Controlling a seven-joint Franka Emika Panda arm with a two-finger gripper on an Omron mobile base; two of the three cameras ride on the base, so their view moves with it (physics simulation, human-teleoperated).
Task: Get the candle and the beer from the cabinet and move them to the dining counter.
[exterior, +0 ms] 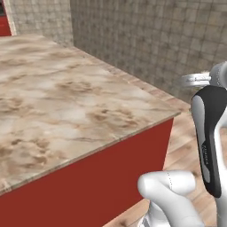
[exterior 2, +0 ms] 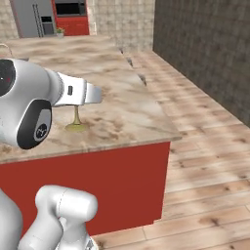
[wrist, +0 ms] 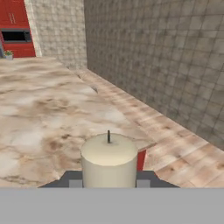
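The hand view shows the candle (wrist: pixel 109 161) close up: a squat cream cylinder, matte, with a short dark wick, seated between the two dark fingertips of the gripper (wrist: pixel 109 183), which is clenched on it. The right base view shows what the hand view hides: the slim yellowish-brass stem and round flat base (exterior 2: pixel 76 126) hanging below the white forearm, over the dining counter (exterior 2: pixel 122 105); whether the base touches the stone cannot be told. The counter is a beige-and-brown marbled slab on a plain red body. The left base view shows the same slab's corner, the plank floor (exterior: pixel 186 146) and a grey tiled wall (exterior: pixel 155 40).
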